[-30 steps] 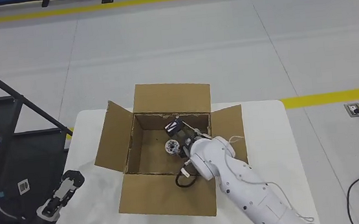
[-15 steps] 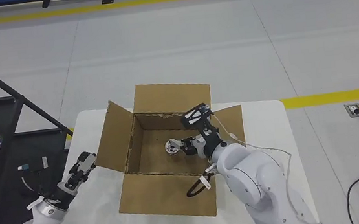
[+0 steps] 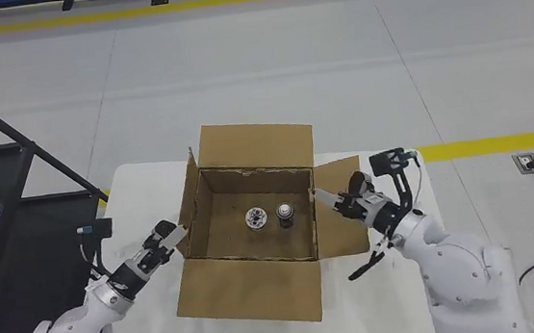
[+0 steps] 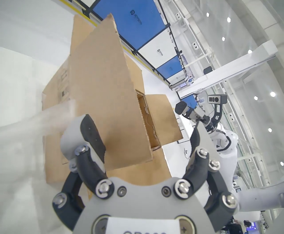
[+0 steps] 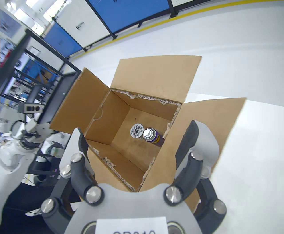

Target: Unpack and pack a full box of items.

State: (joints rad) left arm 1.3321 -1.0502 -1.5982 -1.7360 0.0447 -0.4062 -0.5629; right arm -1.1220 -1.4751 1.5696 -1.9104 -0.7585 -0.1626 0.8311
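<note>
Presently the cardboard box [image 3: 250, 289] is found on the white table [image 3: 134, 189] with all four flaps open. Two things are seen on its floor, close beside each other: a spray can [image 5: 153, 135] standing upright, and a round white item [image 5: 136, 130], which could be a lid or the top of a second can; this cannot be told with certainty.

Nothing is held by either arm. The left gripper [image 3: 170, 234] is placed at the outer side of the left flap [image 3: 189, 186], with its fingers spread wide, and the flap is raised nearly upright. In the left wrist view one pad [image 4: 92, 133] appears to lie against the flap, but real contact cannot be confirmed. The right gripper [image 3: 328, 199] is placed just beside the right flap [image 3: 340, 172], also with its fingers spread, and the box interior is seen between them.

As for progress, the box is far from full, and no unpacked things are seen on the table around it. It is therefore judged that one half of the task is near its end. Which half it is cannot be decided from this moment alone. If things are being taken out, the two items remain to be lifted. If they are being put in, the flaps remain to be folded shut, and the position of both grippers at the side flaps speaks rather for this.
</note>
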